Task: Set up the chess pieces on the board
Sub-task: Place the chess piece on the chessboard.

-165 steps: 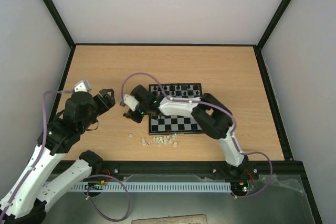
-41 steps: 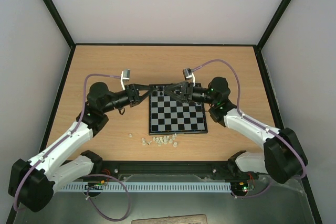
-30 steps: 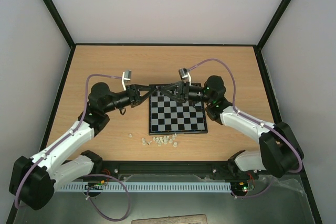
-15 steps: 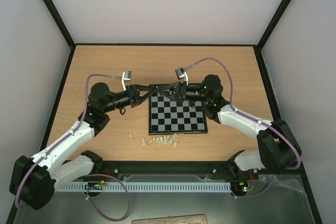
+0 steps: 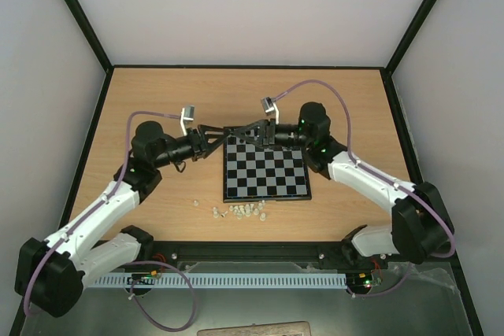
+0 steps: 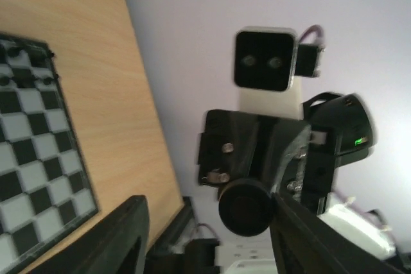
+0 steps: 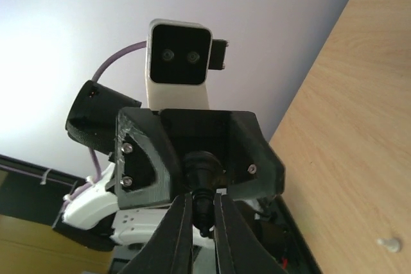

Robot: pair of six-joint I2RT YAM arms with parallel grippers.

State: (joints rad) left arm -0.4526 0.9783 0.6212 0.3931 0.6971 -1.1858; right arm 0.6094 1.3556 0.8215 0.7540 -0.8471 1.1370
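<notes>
Clenched only at the tips of the right fingers (image 7: 180, 242), left fingers (image 6: 122, 235) released, the black chessman (image 7: 203, 215) may drop at the board (image 5: 264, 175)'s 12 o'clock.

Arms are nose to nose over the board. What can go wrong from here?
1. The left gripper, open, and the right gripper, shut, face each other closely above the far edge of the board. Any closer approach may clash their fingers.
2. Black chess pieces stand on the far rows close by. A low sweep could topple them.
</notes>
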